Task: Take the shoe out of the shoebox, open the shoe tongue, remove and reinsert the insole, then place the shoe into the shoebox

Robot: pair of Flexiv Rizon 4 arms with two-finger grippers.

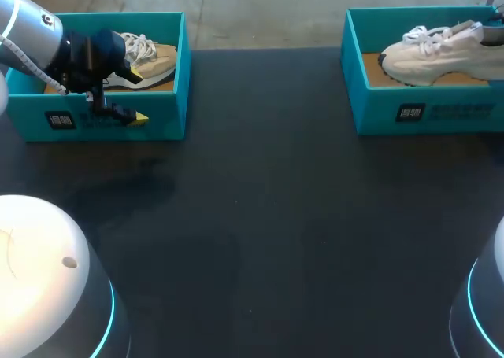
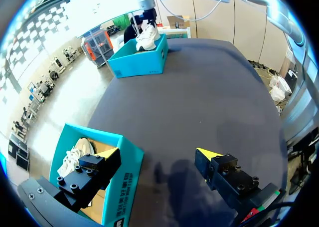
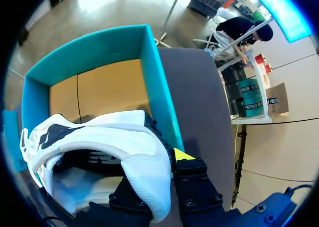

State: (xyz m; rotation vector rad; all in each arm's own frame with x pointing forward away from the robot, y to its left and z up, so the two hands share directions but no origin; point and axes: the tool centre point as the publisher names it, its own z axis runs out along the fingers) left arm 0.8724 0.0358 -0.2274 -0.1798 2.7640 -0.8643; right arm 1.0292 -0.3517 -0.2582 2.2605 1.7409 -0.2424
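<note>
A beige shoe (image 1: 146, 59) with white laces lies in the left teal shoebox (image 1: 157, 126). My left gripper (image 1: 138, 96) hangs open astride that box's front wall, one finger inside near the shoe (image 2: 75, 157), the other outside over the table; its fingers (image 2: 107, 154) hold nothing. A white shoe (image 1: 433, 51) is held over the right teal shoebox (image 1: 417, 114). My right gripper (image 3: 159, 167) is shut on the white shoe's (image 3: 99, 137) heel; one finger is hidden behind the heel. The right shoebox (image 3: 154, 82) lies beneath it.
The black table (image 1: 268, 216) stretches between the two boxes. Both boxes stand at the table's far edge. White arm bases fill the near left (image 1: 39, 279) and near right (image 1: 484, 311) corners.
</note>
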